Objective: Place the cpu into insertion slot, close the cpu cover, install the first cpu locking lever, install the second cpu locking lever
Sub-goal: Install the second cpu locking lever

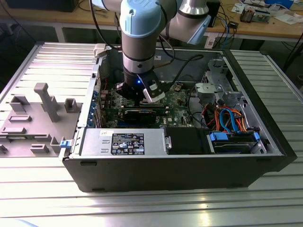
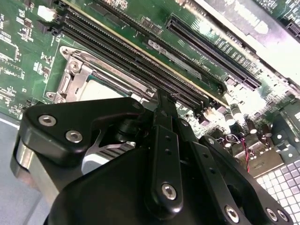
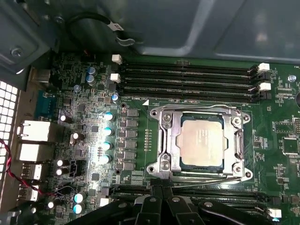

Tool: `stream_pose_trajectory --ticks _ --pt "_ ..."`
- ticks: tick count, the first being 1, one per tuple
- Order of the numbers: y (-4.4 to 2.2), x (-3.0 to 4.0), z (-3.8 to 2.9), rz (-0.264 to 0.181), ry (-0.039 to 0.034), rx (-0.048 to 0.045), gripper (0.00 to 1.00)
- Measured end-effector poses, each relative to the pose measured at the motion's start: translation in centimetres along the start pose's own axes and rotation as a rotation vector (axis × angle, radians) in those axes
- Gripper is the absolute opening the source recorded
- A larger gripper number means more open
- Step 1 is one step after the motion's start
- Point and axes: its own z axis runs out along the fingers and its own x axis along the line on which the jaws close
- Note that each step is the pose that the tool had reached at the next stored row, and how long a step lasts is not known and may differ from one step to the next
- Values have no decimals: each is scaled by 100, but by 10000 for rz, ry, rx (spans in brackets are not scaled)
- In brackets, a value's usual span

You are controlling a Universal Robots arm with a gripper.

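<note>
Cpu (image 3: pixel 201 141) seated in insertion slot (image 3: pixel 165 140); cpu cover (image 3: pixel 200 111) closed over it. Levers' state unclear. Gripper (image 2: pixel 161 101) hovers just beside, fingers pressed together, empty.

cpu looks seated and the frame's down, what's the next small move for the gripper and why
Probably lower the gripper toward the socket's near edge. In the first wrist view the cpu lies flat in the insertion slot with the cpu cover closed around it, and the gripper hovers off that edge, touching nothing.
</note>
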Motion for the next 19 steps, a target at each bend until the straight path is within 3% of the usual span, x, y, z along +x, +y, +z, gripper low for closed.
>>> stream_pose_trajectory --ticks 2,6,13,19 --pt "-5 0 8 2 8 -9 11" --pt "-34 9 7 0 4 -130 11" --pt "-85 12 8 0 -1 -194 11" --pt "-91 34 63 -3 -10 -411 11"
